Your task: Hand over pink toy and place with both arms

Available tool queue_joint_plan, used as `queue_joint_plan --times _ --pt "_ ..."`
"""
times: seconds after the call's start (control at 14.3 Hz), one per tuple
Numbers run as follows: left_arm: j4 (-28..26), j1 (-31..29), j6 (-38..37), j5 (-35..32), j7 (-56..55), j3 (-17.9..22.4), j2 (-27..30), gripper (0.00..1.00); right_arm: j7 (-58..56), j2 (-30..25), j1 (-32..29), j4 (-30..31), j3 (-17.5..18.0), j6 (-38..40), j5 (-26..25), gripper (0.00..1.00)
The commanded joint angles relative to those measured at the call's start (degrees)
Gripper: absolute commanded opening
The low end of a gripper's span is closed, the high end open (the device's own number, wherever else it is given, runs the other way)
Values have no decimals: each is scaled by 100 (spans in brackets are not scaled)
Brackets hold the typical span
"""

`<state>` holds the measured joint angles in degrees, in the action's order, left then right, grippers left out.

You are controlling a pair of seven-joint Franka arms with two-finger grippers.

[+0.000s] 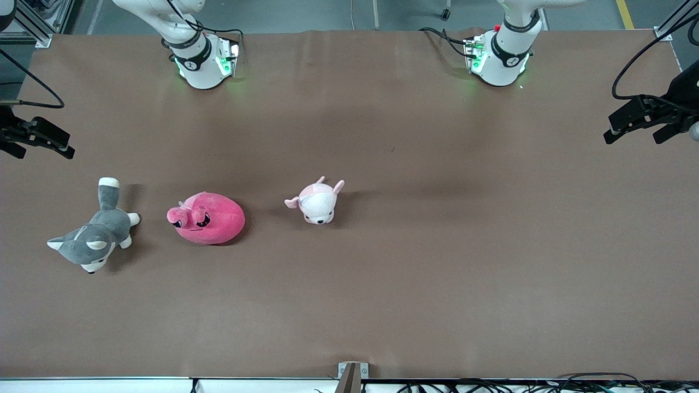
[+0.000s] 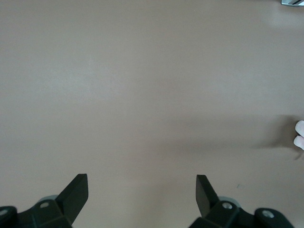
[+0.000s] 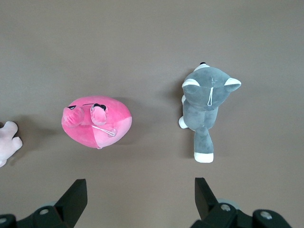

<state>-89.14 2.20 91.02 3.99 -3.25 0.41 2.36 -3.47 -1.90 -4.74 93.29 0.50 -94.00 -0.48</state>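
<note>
The pink toy [image 1: 210,218], a round hot-pink plush with sleepy black eyes, lies on the brown table toward the right arm's end. In the right wrist view it [image 3: 97,121] lies ahead of the fingertips, off to one side. My right gripper [image 1: 41,146] hangs open and empty, high over the table at the right arm's end [image 3: 141,185]. My left gripper [image 1: 636,131] hangs open and empty, high over bare table at the left arm's end [image 2: 142,183]. Neither gripper touches anything.
A grey-and-white husky plush [image 1: 93,240] lies beside the pink toy, toward the right arm's end, and also shows in the right wrist view [image 3: 206,102]. A small pale pink-and-white plush [image 1: 317,203] lies beside the pink toy toward the table's middle; its edge shows in the left wrist view [image 2: 299,135].
</note>
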Motion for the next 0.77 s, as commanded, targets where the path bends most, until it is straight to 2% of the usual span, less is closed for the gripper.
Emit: queue_joint_plan --times 0.0,0.7 --pt "89 -18 -5 -74 35 -6 -34 100 -49 -214 -27 207 46 -13 -136 100" --pt "89 -9 -5 -74 44 3 -34 100 -23 -267 -18 198 55 93 -136 100"
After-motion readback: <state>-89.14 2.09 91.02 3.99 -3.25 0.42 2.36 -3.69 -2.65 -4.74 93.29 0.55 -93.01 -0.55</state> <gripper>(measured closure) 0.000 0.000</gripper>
